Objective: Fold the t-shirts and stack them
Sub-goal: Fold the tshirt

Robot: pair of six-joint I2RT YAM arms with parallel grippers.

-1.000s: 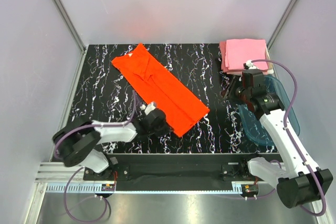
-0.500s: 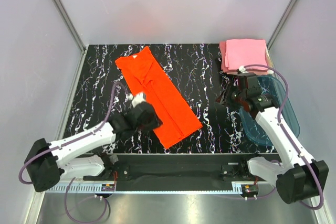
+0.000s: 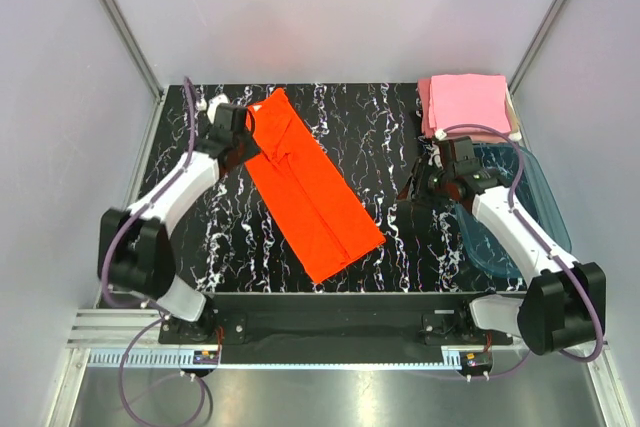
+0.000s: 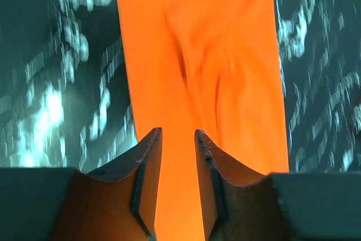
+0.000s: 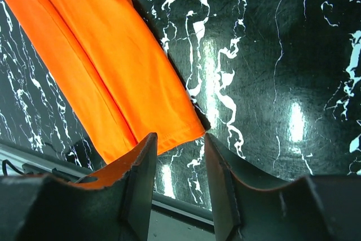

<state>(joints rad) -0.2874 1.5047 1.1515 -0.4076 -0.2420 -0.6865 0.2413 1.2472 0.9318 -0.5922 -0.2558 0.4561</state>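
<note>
From above, the orange-red t-shirt (image 3: pixel 310 192) lies flat on the dark marbled surface (image 3: pixel 385 122) as a long narrow strip folded lengthwise, running from 11 o'clock down to 5 o'clock. The pink t-shirts (image 3: pixel 468 102) sit as a squared stack in the 1 o'clock corner, well apart from it, with the teal tub (image 3: pixel 545 212) at 3 o'clock. The left fingers (image 3: pixel 240 139) are at the strip's 11 o'clock end. The right fingers (image 3: pixel 418 197) hang off to the right of its 5 o'clock end, clear of the cloth. The left wrist view is blurred, yet the left fingers (image 4: pixel 148 165) stand slightly parted with nothing between them — orange cloth shows through the gap and runs on toward 12 o'clock in soft wrinkles. In the right wrist view the right fingers (image 5: pixel 141 167) are parted and empty too, with the shirt's hem corner just past their tips at 12 o'clock and its layered edges trailing off toward 10 o'clock. The cloth looks light, thin and limp, so it will likely sag and drape wherever it is unsupported, and the stacked layers could slide apart. The safest hold seems a pinch through all layers at the end corners — one pair of fingers per end.
</note>
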